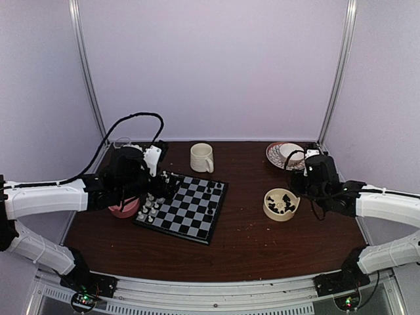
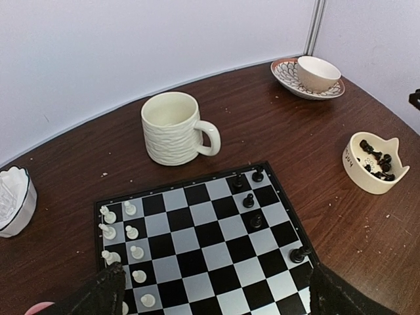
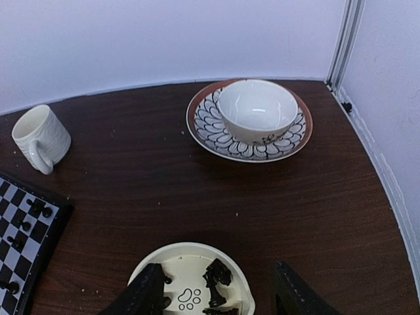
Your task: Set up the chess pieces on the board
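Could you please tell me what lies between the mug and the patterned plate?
Only bare tabletop, with a few pale specks; the right wrist view shows mug and plate apart.

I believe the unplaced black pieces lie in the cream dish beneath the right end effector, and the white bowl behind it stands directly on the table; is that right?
Not quite: the right wrist view shows the white bowl standing on a patterned plate, not directly on the table. The black pieces do lie in the cream dish beneath the right end effector.
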